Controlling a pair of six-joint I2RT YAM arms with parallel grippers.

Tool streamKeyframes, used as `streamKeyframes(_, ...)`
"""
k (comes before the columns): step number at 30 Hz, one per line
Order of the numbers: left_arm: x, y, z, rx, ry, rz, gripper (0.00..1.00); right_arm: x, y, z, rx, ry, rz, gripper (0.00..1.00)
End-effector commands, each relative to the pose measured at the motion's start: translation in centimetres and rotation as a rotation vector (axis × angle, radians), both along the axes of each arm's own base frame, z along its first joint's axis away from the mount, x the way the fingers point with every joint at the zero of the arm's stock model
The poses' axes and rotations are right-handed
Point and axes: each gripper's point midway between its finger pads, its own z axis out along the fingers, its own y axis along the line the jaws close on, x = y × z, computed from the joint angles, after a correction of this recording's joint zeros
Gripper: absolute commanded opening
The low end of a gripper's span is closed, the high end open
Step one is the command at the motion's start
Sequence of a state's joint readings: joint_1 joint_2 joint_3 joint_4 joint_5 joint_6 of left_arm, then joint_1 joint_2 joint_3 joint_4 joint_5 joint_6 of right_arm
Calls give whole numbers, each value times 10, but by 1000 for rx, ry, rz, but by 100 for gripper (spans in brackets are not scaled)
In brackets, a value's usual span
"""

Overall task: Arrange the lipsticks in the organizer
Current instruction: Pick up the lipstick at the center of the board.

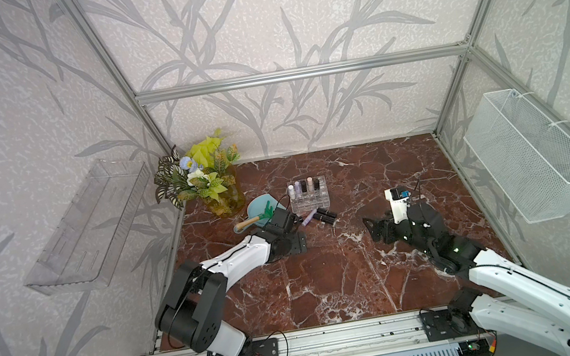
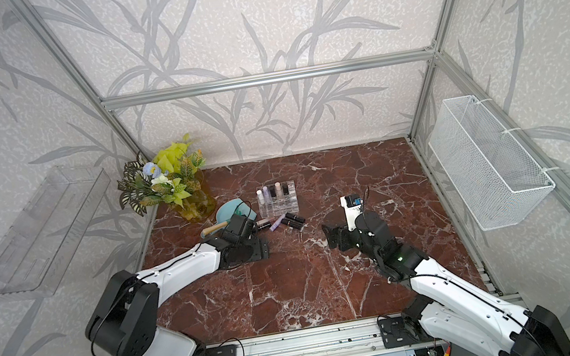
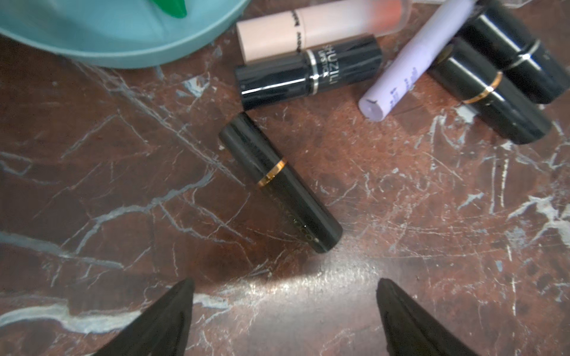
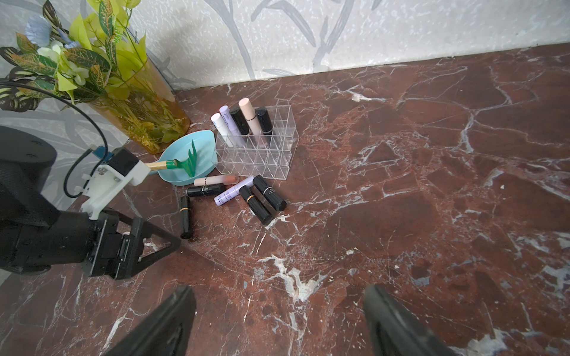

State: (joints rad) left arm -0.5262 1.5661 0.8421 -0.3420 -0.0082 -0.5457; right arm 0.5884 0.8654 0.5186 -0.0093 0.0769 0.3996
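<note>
Spread and empty at left gripper (image 3: 283, 286) and right gripper (image 4: 277, 292). Standing in far row of small clear acrylic grid organizer (image 4: 265, 160): 5 cylindrical lipstick tubes (image 4: 247, 115); lying just nearer: 6 more.

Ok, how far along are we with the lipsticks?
Done: five tubes stand in the organizer, in the row nearest the wall. In hand: nothing; the left gripper and right gripper are open and empty, the left one close to a lone black tube. Left: six tubes lying on the table, that one included.
</note>
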Motion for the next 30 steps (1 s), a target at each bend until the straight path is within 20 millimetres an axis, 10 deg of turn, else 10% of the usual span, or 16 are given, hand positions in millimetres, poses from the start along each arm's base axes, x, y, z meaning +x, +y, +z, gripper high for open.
streamKeyframes(1,9,2,2,8,15,19,89,2,-3,-4,-2,0,-7,89)
streamKeyframes(30,39,17,-20,5,82,45,75,5,-8,-11,10,22,-11,88)
